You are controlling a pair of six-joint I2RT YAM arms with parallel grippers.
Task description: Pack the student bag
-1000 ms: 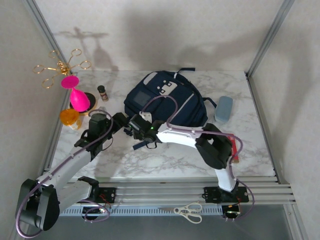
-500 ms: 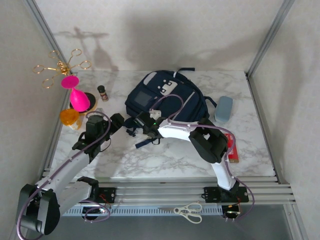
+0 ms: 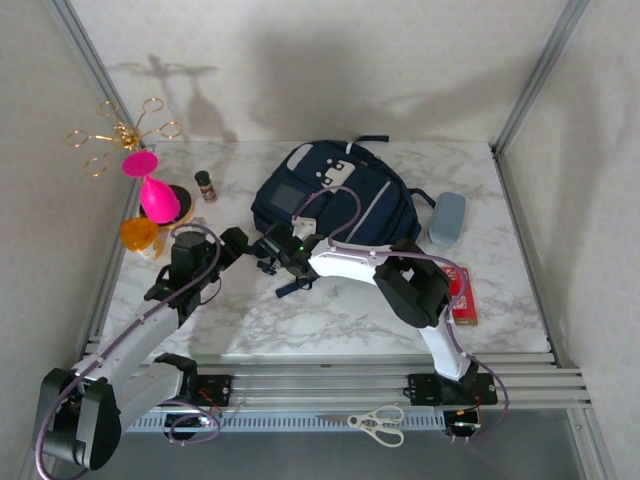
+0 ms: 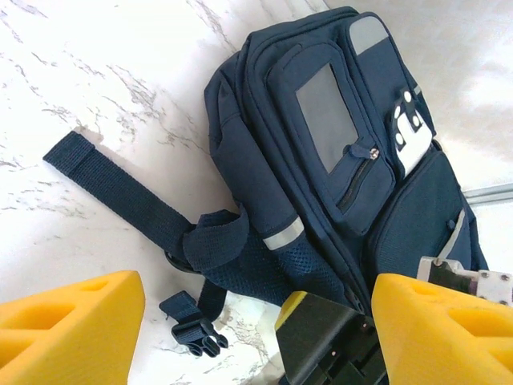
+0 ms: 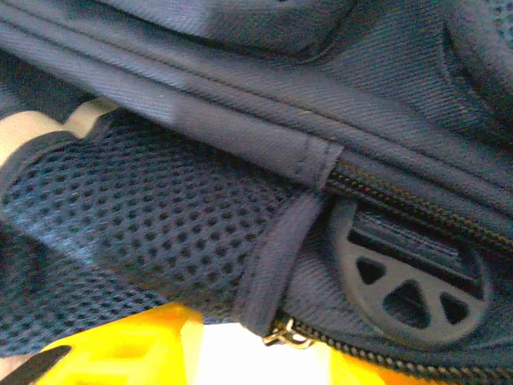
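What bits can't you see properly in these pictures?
- Right wrist view: bottom edge cuts off the right gripper; whether it grips the zipper pull is unclear.
- Top view: right arm hides part of the red item; label on the small bottle is too tiny.

White marbled bench (image 3: 330,320) carries navy student bag (image 3: 340,200) rear centre, grey-blue case (image 3: 447,218) just right of it, red packet (image 3: 462,297) right front; brown bottle (image 3: 205,186), pink vase (image 3: 152,190), orange cup (image 3: 139,234) at left.
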